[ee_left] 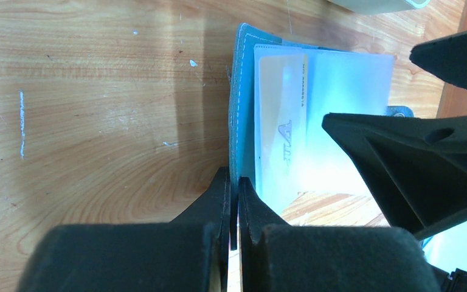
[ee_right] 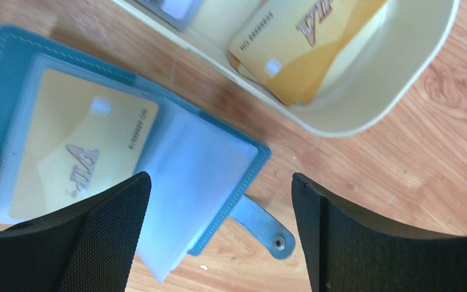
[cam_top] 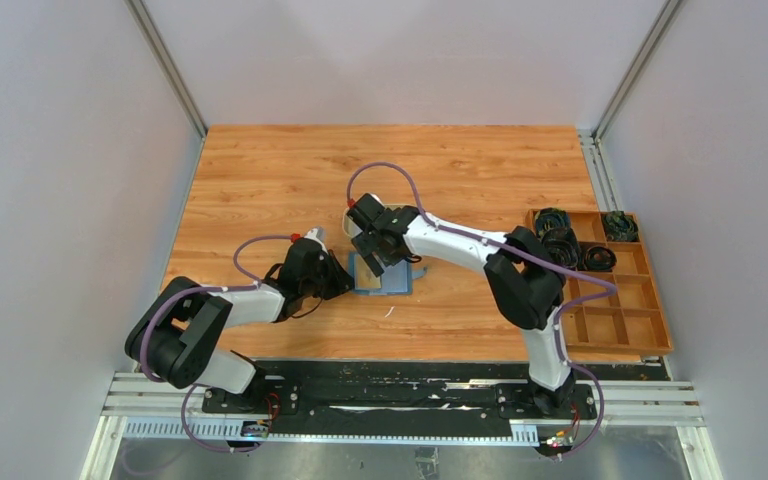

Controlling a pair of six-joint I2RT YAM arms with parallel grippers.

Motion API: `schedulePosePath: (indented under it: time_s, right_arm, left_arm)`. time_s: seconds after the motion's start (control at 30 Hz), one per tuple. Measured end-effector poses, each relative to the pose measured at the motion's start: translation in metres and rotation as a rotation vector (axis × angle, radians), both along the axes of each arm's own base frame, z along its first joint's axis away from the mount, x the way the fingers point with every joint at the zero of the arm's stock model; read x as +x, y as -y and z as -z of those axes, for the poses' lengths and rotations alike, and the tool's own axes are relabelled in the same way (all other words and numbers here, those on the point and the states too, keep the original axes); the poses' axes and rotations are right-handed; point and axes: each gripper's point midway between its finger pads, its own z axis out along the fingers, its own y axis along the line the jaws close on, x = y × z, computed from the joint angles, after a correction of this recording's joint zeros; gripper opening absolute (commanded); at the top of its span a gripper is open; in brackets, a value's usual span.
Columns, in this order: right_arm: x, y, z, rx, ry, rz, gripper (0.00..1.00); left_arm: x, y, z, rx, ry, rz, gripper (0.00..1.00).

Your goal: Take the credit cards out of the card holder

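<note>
Teal leather lay open and flat on the wooden table [cam_top: 260, 180]: the card holder [ee_right: 12, 55], its pale clear sleeves facing up and its closing tab [ee_right: 261, 225] sticking out to one side. My left claw [ee_left: 234, 188] was closed thin on the holder's outer edge, pinning that cover in place. My right claw [ee_right: 219, 201] hung just above the sleeves with its jaws spread wide and nothing between them.

By my reckoning the job was partly done. A yellow card [ee_right: 79, 146] sat inside the clear sleeve of the holder, so that one was left to pull. Just beside the holder, the cream tray [ee_right: 371, 115] already held a second yellow card [ee_right: 307, 42], lying loose and tilted against the tray's wall, with what looked like another card's edge under it. A pale greyish corner [ee_right: 164, 6] showed at the tray's far end; it may have been a further card, but too little of it was in view for me to say. The remaining sleeves looked empty, though glare washed them out.

As for writing, both yellow cards carried "VIP" in large slanted letters. Each also had a fine line of print along one edge, seemingly digits, too small for me to read. I saw no brand on the holder or the tray.
</note>
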Motion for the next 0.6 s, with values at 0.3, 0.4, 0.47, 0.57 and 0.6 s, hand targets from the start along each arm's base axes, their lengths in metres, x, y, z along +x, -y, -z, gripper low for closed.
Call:
schedulePosePath:
  time_s: [0.3,0.4,0.47,0.57,0.6]
  right_arm:
    - [-0.017,0.042,-0.023,-0.085,0.029,0.025,0.89]
    - [-0.018,0.032,-0.055,0.044,0.074,0.001,0.89]
    - [-0.026,0.016,-0.070,0.208,0.055,-0.047,0.89]
    - [-0.033,-0.009,-0.081,0.479,-0.016,-0.099,0.90]
    - [-0.033,-0.015,-0.079,0.564,-0.052,-0.101,0.90]
  left_arm:
    - [0.000,0.000,0.001,0.001,-0.001,0.000,0.00]
    - [0.000,0.000,0.001,0.002,-0.003,0.000,0.00]
    - [0.000,0.000,0.001,0.002,-0.002,0.000,0.00]
    - [0.000,0.000,0.001,0.003,-0.001,0.002,0.00]
    - [0.000,0.000,0.001,0.003,-0.001,0.002,0.00]
